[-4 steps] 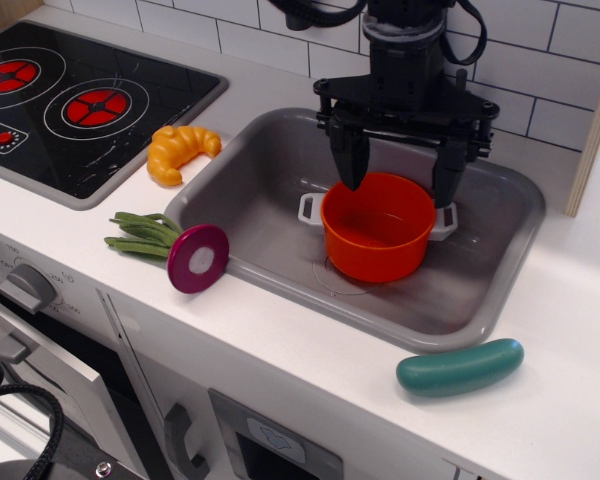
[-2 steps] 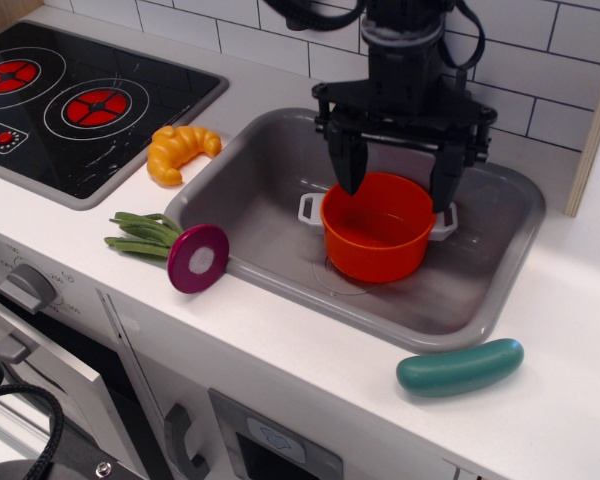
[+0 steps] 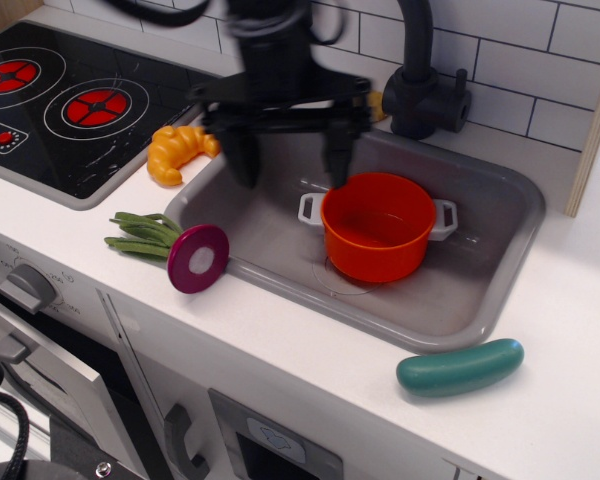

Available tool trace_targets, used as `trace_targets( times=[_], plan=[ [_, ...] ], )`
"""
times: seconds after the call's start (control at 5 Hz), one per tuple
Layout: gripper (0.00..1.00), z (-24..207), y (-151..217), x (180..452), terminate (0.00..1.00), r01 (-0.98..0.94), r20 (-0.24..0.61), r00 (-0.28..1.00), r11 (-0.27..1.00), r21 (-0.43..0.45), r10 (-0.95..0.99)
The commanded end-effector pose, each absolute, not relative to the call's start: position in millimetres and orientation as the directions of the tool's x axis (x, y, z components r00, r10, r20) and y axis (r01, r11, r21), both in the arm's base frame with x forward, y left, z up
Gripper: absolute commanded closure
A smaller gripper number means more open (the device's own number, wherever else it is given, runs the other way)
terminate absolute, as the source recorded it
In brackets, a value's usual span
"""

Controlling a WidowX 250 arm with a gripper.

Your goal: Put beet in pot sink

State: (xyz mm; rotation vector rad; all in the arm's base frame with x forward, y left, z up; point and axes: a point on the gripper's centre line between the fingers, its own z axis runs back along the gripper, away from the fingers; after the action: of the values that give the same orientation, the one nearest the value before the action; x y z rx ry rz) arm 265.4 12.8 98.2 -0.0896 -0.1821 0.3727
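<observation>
We see even, bright light from above. The gripper is smeared with motion blur, while the pot beside it stays sharp, casting soft shadow beneath.

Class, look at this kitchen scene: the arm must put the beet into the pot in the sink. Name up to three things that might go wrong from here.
1. The beet lies at the counter's front edge, by the sink rim; a clumsy grasp may knock it off.
2. Its green stems trail sideways, so the open gripper might pinch only stems and the beet could swing or slip.
3. The pot looks light; bumping its rim could shift it.
</observation>
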Motion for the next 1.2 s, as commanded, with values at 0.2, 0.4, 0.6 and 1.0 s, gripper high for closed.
trace_targets(
  times=[0.2, 0.4, 0.6, 1.0],
  plan=[
    [0.00, 117, 99, 239, 0.00, -0.666, 0.288, 0.684, 0.734, -0.129, 0.671],
    [0.00, 110, 114, 218, 0.00, -0.710, 0.216, 0.661, 0.692, -0.130, 0.718],
    [0.00, 86, 109, 202, 0.00, -0.799, 0.163, 0.560, 0.581, -0.153, 0.812],
    [0.00, 57, 101, 218, 0.00, -0.899, 0.096, 0.394, 0.405, -0.167, 0.914]
  ],
)
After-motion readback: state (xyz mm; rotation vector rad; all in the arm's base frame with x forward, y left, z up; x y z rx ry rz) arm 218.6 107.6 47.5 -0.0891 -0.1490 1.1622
